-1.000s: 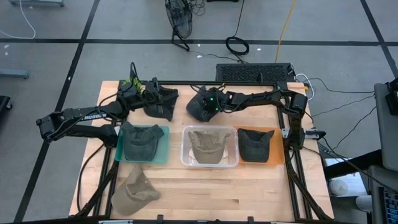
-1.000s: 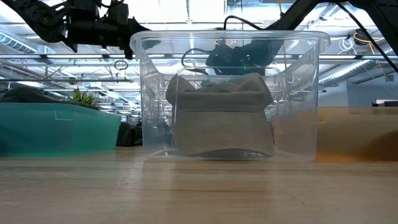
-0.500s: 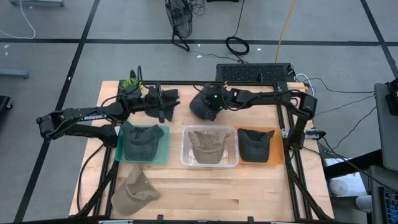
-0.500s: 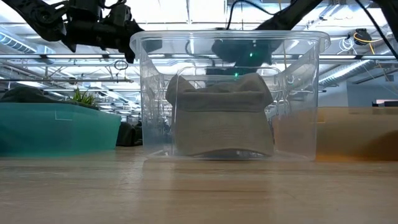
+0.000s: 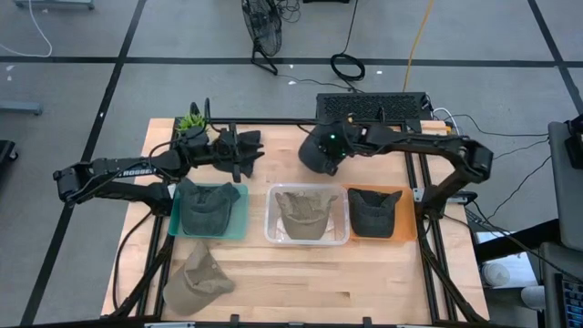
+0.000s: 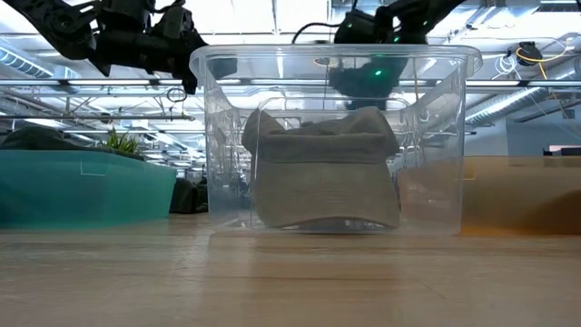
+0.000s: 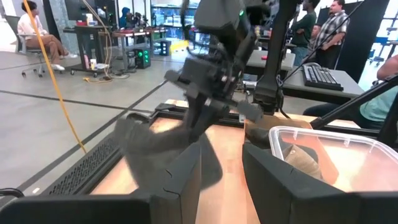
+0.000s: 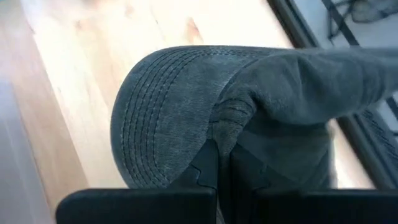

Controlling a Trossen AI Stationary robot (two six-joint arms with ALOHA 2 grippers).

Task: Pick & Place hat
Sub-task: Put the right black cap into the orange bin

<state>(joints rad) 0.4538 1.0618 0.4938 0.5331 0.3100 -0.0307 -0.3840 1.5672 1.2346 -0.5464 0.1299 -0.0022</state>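
Observation:
A dark grey hat hangs in the air over the table's far side, behind the clear bin, with my right gripper shut on it. The left wrist view shows the hat dangling under that gripper. My left gripper stands open and level to the left of the hat, its fingers with nothing between them. In the low view the hat shows through the clear bin. My right gripper pinches a fold of the hat's cloth between its two fingers, where the stitched brim meets the crown. The fingers slant down from above. The hat hangs below them, clear of the table.
Three bins stand in a row mid-table: a teal one with a grey-green hat, a clear one with a tan hat, an orange one with a dark hat. An olive hat lies near the front left. A small plant stands far left.
My right gripper has risen and gone toward the table's right edge, carrying the dark grey hat up off the table; the hat now hangs clear.

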